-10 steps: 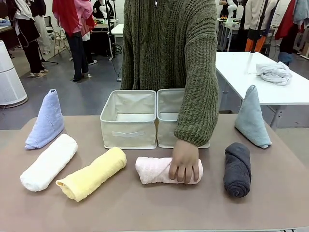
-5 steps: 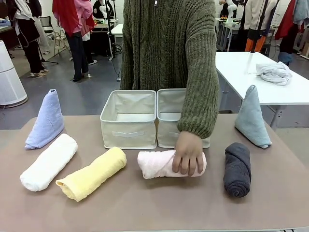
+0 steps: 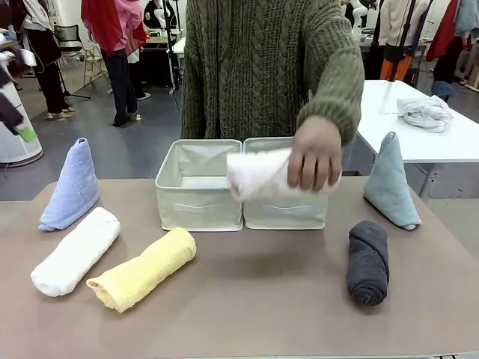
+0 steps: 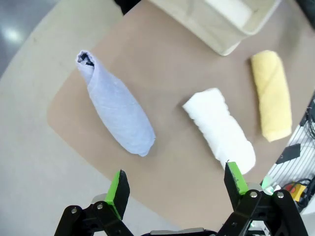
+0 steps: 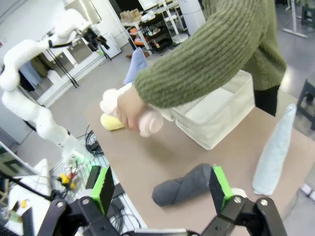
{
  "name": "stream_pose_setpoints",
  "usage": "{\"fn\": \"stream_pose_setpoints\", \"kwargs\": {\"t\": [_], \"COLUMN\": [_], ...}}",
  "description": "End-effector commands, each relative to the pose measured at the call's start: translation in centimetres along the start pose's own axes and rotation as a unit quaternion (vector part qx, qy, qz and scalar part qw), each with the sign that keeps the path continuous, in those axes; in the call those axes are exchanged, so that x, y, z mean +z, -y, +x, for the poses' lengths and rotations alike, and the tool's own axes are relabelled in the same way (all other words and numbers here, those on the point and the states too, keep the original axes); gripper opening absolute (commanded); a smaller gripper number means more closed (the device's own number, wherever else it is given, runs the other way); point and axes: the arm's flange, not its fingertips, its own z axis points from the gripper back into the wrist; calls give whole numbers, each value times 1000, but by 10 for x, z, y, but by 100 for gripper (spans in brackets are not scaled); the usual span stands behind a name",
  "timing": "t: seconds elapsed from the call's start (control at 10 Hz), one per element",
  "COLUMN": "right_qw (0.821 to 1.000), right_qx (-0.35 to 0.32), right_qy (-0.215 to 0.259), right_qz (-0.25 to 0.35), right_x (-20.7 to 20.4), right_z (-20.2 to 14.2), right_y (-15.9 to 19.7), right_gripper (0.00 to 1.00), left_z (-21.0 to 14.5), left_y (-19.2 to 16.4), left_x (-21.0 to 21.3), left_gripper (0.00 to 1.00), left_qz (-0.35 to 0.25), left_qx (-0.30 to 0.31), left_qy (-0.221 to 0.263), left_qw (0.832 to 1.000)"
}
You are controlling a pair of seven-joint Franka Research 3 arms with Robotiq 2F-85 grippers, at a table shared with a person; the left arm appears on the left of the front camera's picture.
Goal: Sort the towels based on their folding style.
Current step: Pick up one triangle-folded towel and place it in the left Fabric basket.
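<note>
While the person does the sorting, the left end effector (image 4: 176, 184) moves in high above the desk (image 4: 167, 64) with its jaws wide and nothing between them. I judge this a reach, not a stand-off. From it, the lavender-blue cone (image 4: 118, 118) lies at 11 o'clock, the white roll (image 4: 221, 130) at 1 o'clock and the yellow roll (image 4: 270, 93) farther out at 2 o'clock, all well apart from the pads.

The right end effector (image 5: 161, 189) is likewise spread wide and empty. The dark grey roll (image 5: 184, 189) lies near at 1 o'clock, below it on the desk, and the pale teal cone (image 5: 275, 152) is at 2 o'clock.

Farther out at 12 o'clock, the person's hand (image 3: 314, 153) grips the pink roll (image 3: 258, 172) off the desk, in front of the two cream fabric boxes (image 3: 198, 187) — probably so it can drop into one as the bin for rolls. Which box is meant, I cannot tell.
</note>
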Motion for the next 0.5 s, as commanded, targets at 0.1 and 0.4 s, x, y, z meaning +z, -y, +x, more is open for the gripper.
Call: {"fn": "stream_pose_setpoints", "kwargs": {"t": [0.1, 0.4], "right_qw": [1000, 1000], "right_qx": [1, 1], "right_qy": [3, 3], "right_qz": [3, 3], "right_x": [0, 0], "right_z": [0, 0], "right_y": [1, 1], "right_gripper": [100, 100], "left_z": [43, 42], "left_y": [-39, -41], "left_x": [-28, -43], "left_gripper": [100, 100], "left_qz": [34, 25], "left_qx": [54, 45], "left_qy": [-32, -26], "left_qw": [997, 998]}}
